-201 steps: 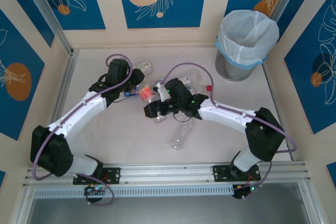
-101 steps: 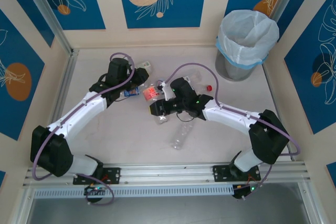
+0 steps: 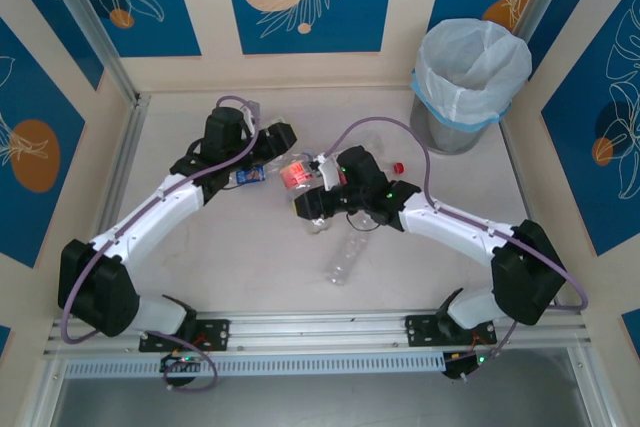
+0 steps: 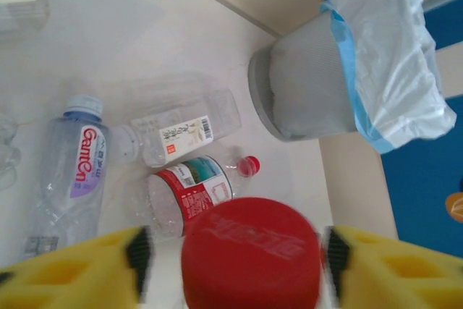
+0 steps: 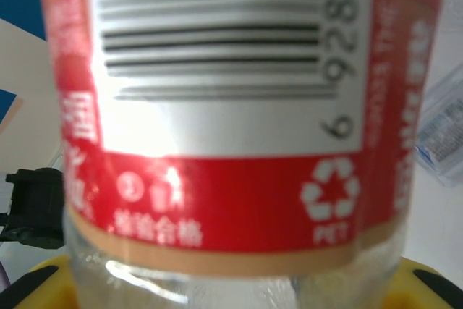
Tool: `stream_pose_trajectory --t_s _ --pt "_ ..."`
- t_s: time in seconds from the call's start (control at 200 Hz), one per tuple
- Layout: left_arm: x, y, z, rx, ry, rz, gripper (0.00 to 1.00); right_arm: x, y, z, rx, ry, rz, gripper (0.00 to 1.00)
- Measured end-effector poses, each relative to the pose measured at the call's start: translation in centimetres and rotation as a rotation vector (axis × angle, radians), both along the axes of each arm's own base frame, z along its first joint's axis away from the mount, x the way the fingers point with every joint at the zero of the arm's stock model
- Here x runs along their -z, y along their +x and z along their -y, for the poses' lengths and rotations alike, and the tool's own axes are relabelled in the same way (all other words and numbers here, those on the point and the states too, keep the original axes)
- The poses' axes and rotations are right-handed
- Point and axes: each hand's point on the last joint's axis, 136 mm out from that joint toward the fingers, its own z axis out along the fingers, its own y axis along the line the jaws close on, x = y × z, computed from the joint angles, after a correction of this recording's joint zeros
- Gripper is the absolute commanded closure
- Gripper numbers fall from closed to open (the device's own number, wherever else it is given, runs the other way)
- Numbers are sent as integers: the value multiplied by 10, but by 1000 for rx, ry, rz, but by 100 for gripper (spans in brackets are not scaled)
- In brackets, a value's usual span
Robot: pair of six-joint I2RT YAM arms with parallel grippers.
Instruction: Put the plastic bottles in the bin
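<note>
**Overhead view**
- Bin point(image 3: 445, 132): far right corner of the bench point(image 3: 230, 257), bag-lined. As far as its mouth shows, no bottle lies inside.
- Right end effector point(image 3: 302, 187): mid-bench, pinching the red-labelled bottle point(image 3: 293, 171), well apart from the bin.
- Left end effector point(image 3: 278, 135): just beside that bottle, on its far left. I cannot tell its state from above.
- Loose on the bench: a clear bottle point(image 3: 344, 261) nearest the arms, a blue-labelled bottle point(image 3: 251, 175) under the left arm, and a red-capped bottle point(image 3: 398, 166) nearer the bin.
- Progress, by my reckoning: early — one bottle in hand, and the carry and every other bottle are left to do.

**Left wrist view**
- Yellow pads point(image 4: 72, 265) stand apart, with a red cap point(image 4: 249, 251) between them and a gap on each side. Any grip lower down is out of frame — cannot tell.
- Beyond lie a bottle reading "GanTen" point(image 4: 76, 171), a white-labelled bottle point(image 4: 181, 129) with a barcode, and the red-capped bottle, its label red and white.

**Right wrist view**
- The red label carries a barcode, the digits "6 9288", a recycling triangle marked "PET", and Chinese characters too blurred to read.
</note>
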Motion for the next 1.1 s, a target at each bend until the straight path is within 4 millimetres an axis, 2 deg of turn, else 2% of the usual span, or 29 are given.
stream_pose_trajectory --t_s 0.185,0.325,0.495,0.59,0.78,1.0,1.1 --pt "-12 -4 4 40 -19 51 1 -18 0 3 -4 28 58 65" --pt "-22 -11 3 59 -31 120 1 -17 6 9 20 9 72 65" --pt "-27 -23 1 89 -53 193 1 -9 25 31 100 -55 76 65" --pt "-29 -29 0 109 -46 220 1 -15 37 44 146 -79 97 65" --pt "-34 -41 -6 121 -21 274 1 -49 61 72 235 -77 183 65" --pt "-27 -45 -22 64 37 276 1 -87 92 107 342 -86 298 65" --pt "-18 -44 -29 28 63 259 1 -108 109 129 400 -94 361 65"
